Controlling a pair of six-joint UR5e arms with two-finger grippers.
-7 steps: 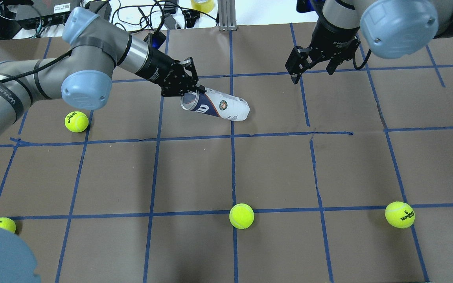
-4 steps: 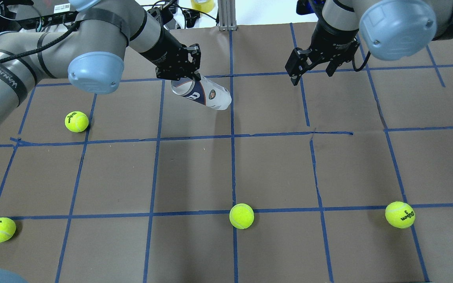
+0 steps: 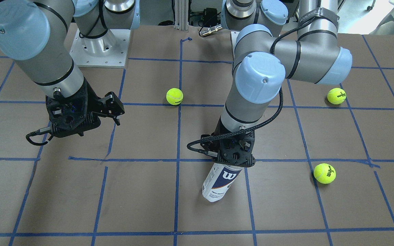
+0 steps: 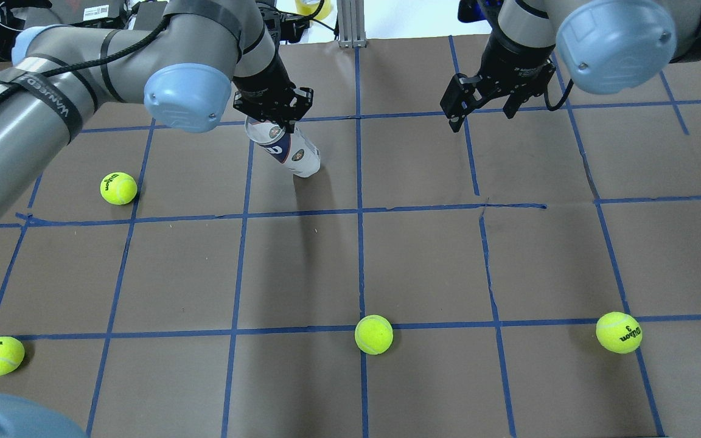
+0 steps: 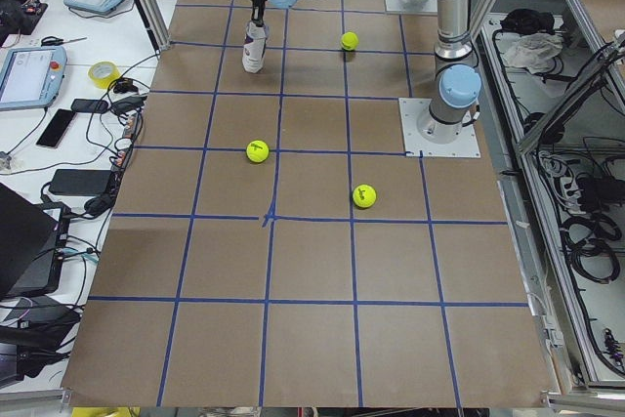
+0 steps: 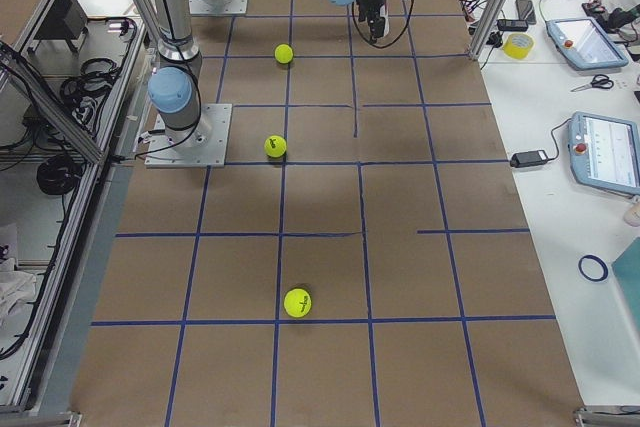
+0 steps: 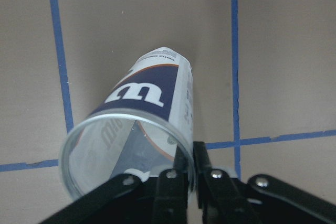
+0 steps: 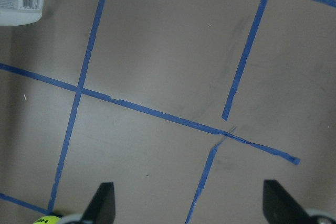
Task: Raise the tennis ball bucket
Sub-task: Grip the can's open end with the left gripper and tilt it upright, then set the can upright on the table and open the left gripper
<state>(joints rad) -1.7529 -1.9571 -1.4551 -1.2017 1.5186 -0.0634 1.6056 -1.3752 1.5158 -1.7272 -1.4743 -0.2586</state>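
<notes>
The tennis ball bucket (image 4: 290,150) is a clear tube with a white and navy "W" label. My left gripper (image 4: 273,114) is shut on its open rim and holds it steeply tilted, open end up. The tube also shows in the front view (image 3: 220,181) under the left gripper (image 3: 233,160), and in the left wrist view (image 7: 152,93). I cannot tell if its lower end touches the table. The tube is empty. My right gripper (image 4: 457,114) is open and empty, hovering right of the tube; the right wrist view shows its spread fingertips (image 8: 105,203).
Several yellow-green tennis balls lie on the brown, blue-taped table: one left of the tube (image 4: 118,188), one front left (image 4: 0,356), one front centre (image 4: 373,334), one front right (image 4: 619,332). Cables and gear lie beyond the far edge.
My left gripper has lifted the tube's open end and swung it left, so the tube went from a slant to a steeper tilt. The right arm has barely moved.
</notes>
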